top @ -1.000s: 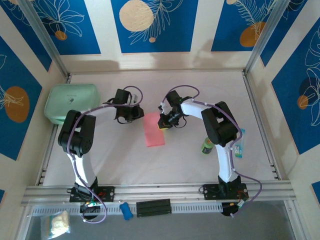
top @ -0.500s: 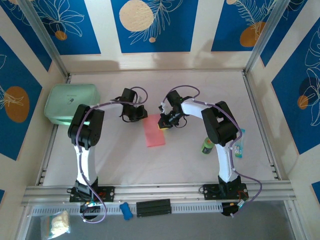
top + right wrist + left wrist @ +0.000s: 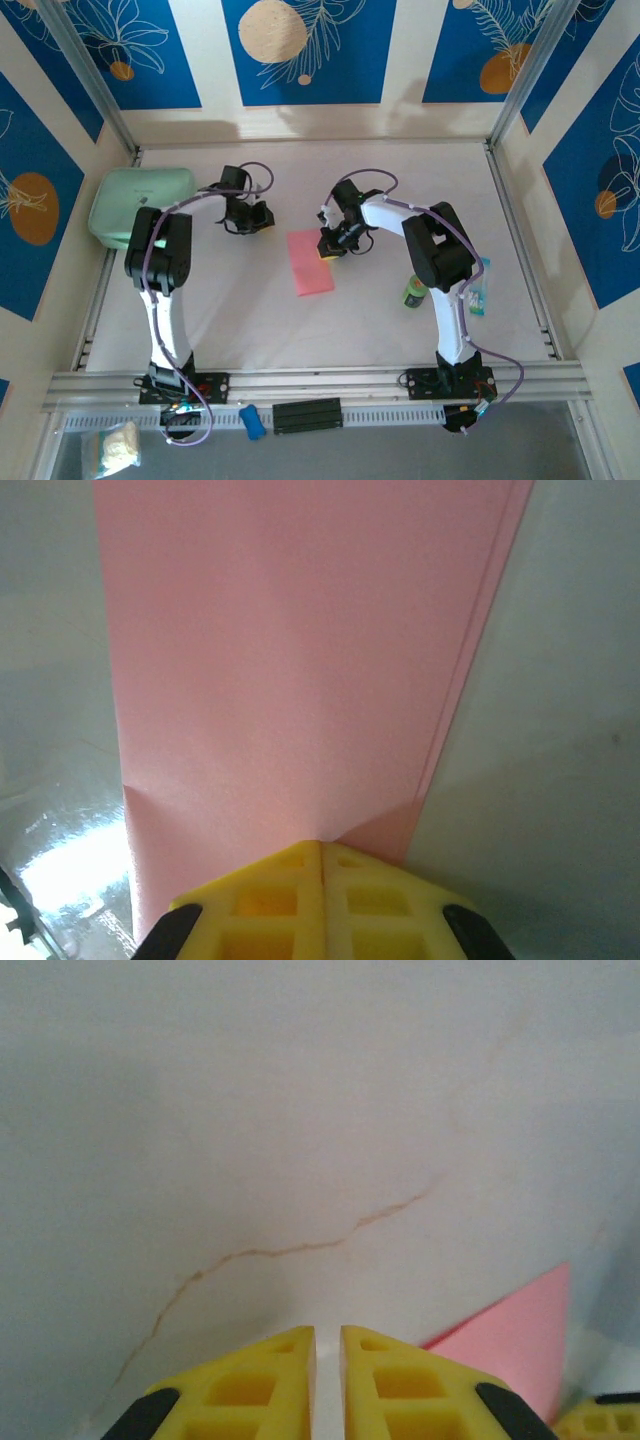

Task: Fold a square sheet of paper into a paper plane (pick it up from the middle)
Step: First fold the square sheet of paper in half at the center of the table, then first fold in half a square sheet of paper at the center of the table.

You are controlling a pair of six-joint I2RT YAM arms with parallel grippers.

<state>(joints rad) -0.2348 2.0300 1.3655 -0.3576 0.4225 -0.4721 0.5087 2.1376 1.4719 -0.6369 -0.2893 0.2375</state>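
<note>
**Q:** What changed?

**A:** My left gripper (image 3: 250,217) has backed off to the left of the square sheet of paper (image 3: 311,264), fingers nearly closed and empty. My right gripper (image 3: 331,246) is clenched, tips pressing the sheet's far end. I judge this crease finished.

**Q:** Orientation?

**A:** Mid-table, folded into a strip. Long axis runs far to near, near end leaning right.

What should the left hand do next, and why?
Probably swing the left gripper to the free edge of the folded pink paper. It is over the table beside the paper, while the shut right gripper presses one end, seemingly pinning it for another fold.
</note>
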